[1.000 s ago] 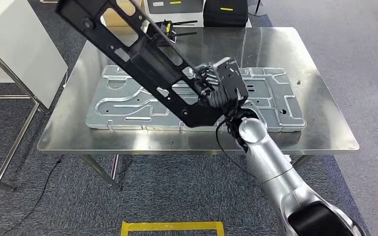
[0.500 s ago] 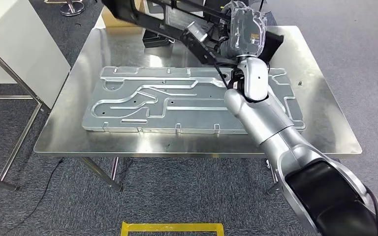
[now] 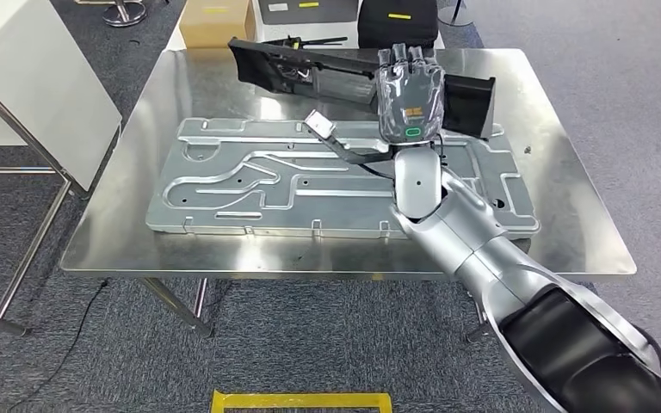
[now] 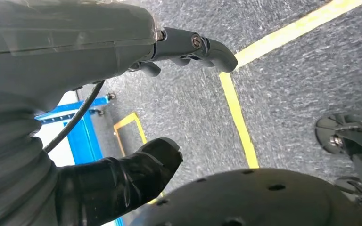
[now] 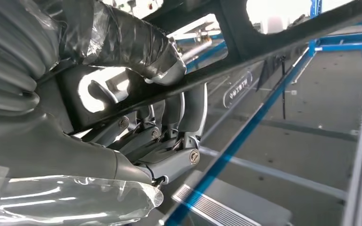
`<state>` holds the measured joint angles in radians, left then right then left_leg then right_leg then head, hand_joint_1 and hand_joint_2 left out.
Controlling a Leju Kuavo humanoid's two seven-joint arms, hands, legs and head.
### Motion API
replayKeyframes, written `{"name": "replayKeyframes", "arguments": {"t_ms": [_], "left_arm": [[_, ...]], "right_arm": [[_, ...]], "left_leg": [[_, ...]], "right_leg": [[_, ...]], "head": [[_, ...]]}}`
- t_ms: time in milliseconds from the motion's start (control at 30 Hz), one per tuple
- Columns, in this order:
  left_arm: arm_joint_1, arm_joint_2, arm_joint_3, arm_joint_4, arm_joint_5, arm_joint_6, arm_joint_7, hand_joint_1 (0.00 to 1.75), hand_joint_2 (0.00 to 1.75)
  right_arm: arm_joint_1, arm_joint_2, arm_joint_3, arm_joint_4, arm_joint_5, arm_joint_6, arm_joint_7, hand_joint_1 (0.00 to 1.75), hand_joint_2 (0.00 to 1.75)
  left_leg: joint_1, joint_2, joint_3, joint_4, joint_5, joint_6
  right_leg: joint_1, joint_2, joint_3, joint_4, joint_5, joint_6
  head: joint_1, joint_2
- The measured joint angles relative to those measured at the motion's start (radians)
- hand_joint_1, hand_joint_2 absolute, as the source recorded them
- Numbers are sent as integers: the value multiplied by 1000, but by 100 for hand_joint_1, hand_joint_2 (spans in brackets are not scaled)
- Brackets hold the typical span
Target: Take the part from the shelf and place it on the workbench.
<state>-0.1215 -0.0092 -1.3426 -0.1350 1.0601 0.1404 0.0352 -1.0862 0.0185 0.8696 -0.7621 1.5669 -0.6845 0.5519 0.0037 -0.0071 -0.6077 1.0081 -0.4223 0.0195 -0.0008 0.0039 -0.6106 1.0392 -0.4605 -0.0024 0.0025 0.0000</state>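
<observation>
The long black part (image 3: 310,69), a frame with cut-outs, lies nearly level across the far side of the steel workbench (image 3: 568,232). My right hand (image 3: 409,99) grips it near its right end, the back of the hand facing the head camera. In the right wrist view the fingers (image 5: 169,141) wrap one bar of the black part (image 5: 273,42) and the thumb presses from the other side. I cannot tell whether the part touches the bench top. My left hand (image 4: 89,52) hangs over the floor, fingers apart and holding nothing.
A large silver stamped panel (image 3: 250,181) covers the middle of the bench, just in front of the part. A cardboard box (image 3: 215,21) and a black case (image 3: 396,19) stand behind the bench. A white cabinet (image 3: 26,77) is at the left. Yellow tape (image 3: 301,398) marks the floor.
My right arm has swung the black part from a steep slant over the panel's near left up and away, then lowered it level along the bench's far side.
</observation>
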Motion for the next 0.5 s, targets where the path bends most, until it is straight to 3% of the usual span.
{"name": "replayKeyframes", "arguments": {"t_ms": [67, 133, 167, 200, 233, 267, 333, 367, 500], "left_arm": [[-1, -3, -7, 0, 0, 0, 1, 0, 175], [-3, -4, -10, 0, 0, 0, 1, 0, 175], [-4, -4, -11, 0, 0, 0, 1, 0, 175], [-5, -4, -12, 0, 1, 0, 1, 0, 175], [-5, -5, -14, 0, 1, 0, 1, 0, 175], [-4, -6, -14, 0, 1, 0, 1, 0, 175], [-4, -9, -15, 0, 1, 0, 1, 0, 175], [-5, -9, -16, 0, 2, 0, 1, 0, 175], [-5, -10, -21, 0, 2, 0, 1, 0, 175]], "right_arm": [[0, -14, 57, 9, 0, 0, 12, 175, 175], [8, -26, 93, 19, 0, -1, 16, 175, 175], [14, -31, 106, 24, 0, -1, 18, 175, 175], [19, -34, 115, 28, 0, -1, 18, 175, 175], [22, -37, 122, 31, 0, -1, 19, 175, 175], [23, -40, 128, 33, 0, -1, 19, 175, 175], [22, -44, 136, 37, 0, -2, 19, 175, 175], [21, -45, 139, 38, 0, -2, 19, 175, 175], [21, -49, 152, 44, 0, -3, 19, 175, 175]], "left_leg": [[5, 2, 8, -10, 4, 10], [4, 3, 9, -10, 2, 15], [5, 2, 9, -8, 1, 16], [5, 1, 9, -6, -1, 16], [6, 0, 9, -1, -4, 15], [6, -2, 9, 4, -8, 13], [5, -4, 6, 18, -19, 5], [4, -4, 3, 22, -22, 1], [4, -2, -1, 29, -31, -19]], "right_leg": [[-1, 0, -32, 68, -39, 10], [-6, 0, -99, 197, -92, 16], [-8, 0, -128, 247, -103, 18], [-11, -1, -141, 263, -95, 20], [-14, -1, -134, 241, -70, 21], [-16, -2, -110, 183, -32, 22], [-17, -2, -56, 63, 18, 20], [-17, -1, -40, 29, 27, 17], [-13, 2, -35, 11, 28, -3]], "head": [[0, 0], [0, 0], [0, 0], [0, 0], [0, 0], [0, 0], [0, 0], [0, 0], [0, 0]]}}
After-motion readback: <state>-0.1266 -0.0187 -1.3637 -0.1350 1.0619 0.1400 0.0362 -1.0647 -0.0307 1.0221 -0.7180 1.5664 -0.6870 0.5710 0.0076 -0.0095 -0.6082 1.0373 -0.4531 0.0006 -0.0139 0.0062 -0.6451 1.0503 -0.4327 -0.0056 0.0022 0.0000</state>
